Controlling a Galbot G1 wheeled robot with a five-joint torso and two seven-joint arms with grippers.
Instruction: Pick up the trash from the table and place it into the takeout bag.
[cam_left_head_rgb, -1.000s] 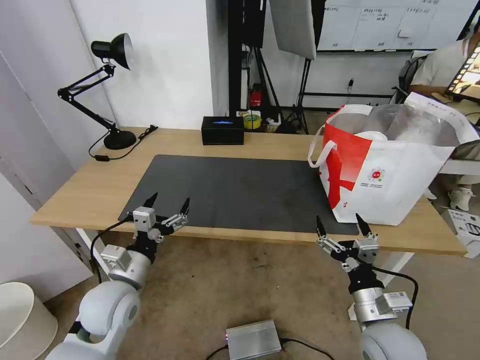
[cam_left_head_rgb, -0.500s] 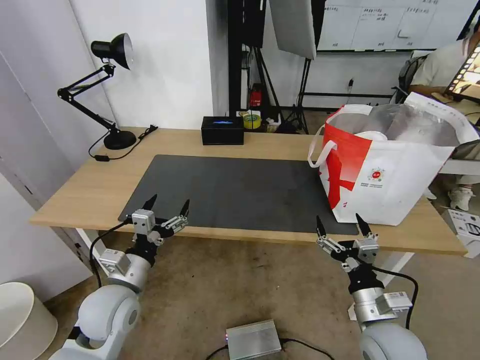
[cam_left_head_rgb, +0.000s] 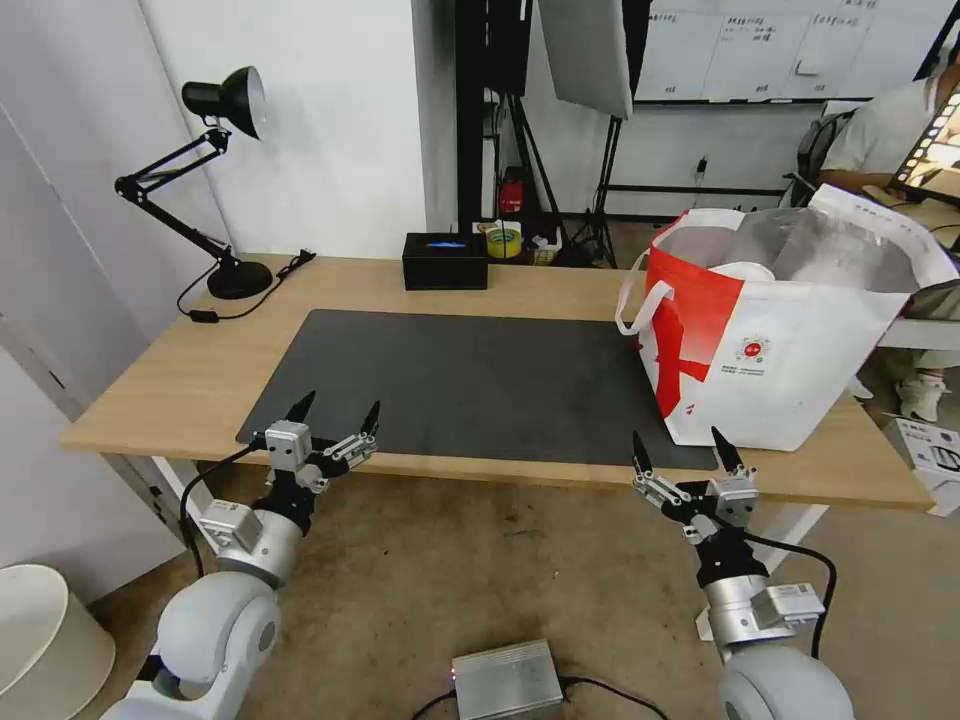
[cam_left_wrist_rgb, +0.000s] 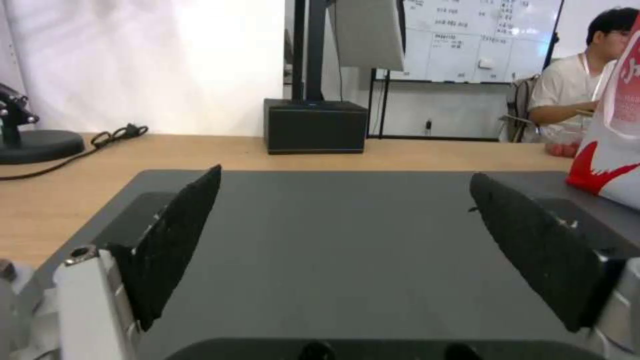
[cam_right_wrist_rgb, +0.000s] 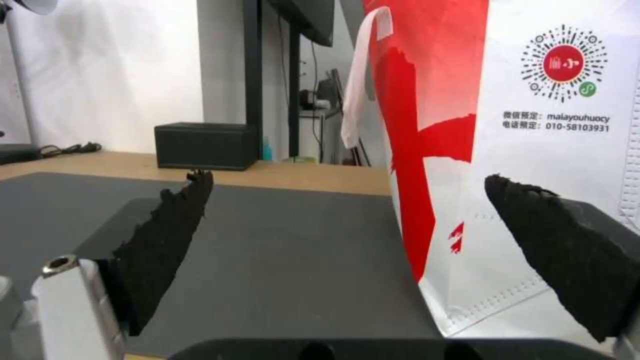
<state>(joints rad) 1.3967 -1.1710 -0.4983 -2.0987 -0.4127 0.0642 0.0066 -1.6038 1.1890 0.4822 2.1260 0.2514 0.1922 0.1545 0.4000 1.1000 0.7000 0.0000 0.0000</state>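
Observation:
The takeout bag (cam_left_head_rgb: 800, 340) stands upright at the right end of the table (cam_left_head_rgb: 200, 370), its foil-lined mouth open. A white round piece of trash (cam_left_head_rgb: 745, 270) shows inside it. The dark grey mat (cam_left_head_rgb: 470, 380) lies bare. My left gripper (cam_left_head_rgb: 338, 405) hovers open at the mat's near left corner, nothing between its fingers; the left wrist view looks across the mat past this gripper (cam_left_wrist_rgb: 345, 175). My right gripper (cam_left_head_rgb: 676, 437) is open at the table's front edge, just before the bag's near corner; the right wrist view has the bag (cam_right_wrist_rgb: 547, 125) close ahead of it (cam_right_wrist_rgb: 348, 177).
A black rectangular box (cam_left_head_rgb: 445, 260) sits at the table's back edge. A black desk lamp (cam_left_head_rgb: 225, 180) with its cable stands at the back left. On the floor between my arms lies a silver box (cam_left_head_rgb: 505, 678).
My left gripper has barely moved. The right gripper, bag and mat stay as they were.

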